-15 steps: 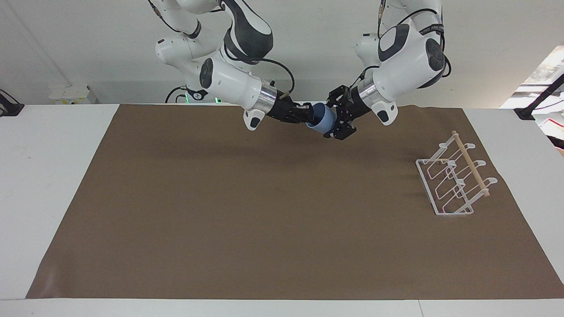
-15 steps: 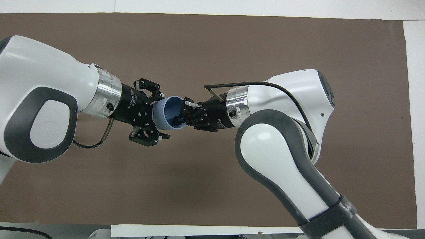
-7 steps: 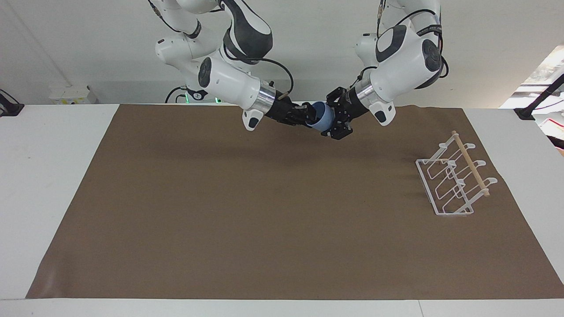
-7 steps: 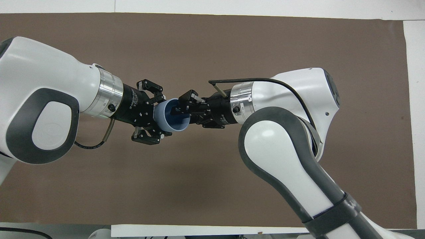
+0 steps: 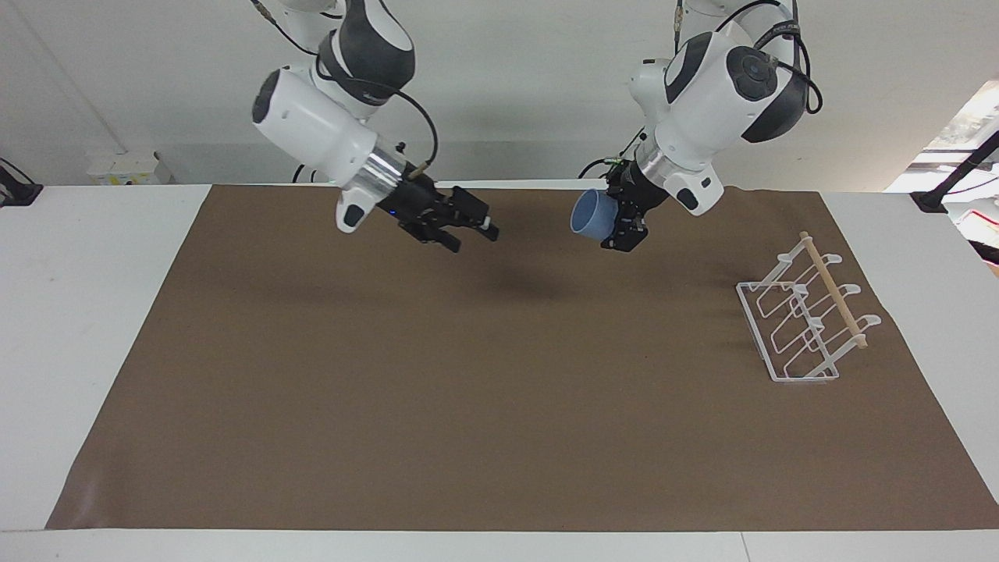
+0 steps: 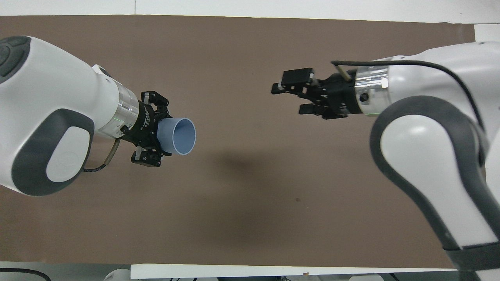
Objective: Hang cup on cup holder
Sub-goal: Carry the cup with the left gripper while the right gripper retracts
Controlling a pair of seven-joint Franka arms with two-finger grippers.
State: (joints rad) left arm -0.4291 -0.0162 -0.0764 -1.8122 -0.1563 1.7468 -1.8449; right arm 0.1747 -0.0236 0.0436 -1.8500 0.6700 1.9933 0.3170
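While left hand [image 5: 624, 222] grips cup [image 5: 591, 214] over mat [image 5: 484, 390], right hand [image 5: 468, 228] hangs released, empty.

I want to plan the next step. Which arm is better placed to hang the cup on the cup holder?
The left arm. Its claw is shut on the cup, and the cup holder stands at its end of the table. The right claw is open, empty, over the brown mat.
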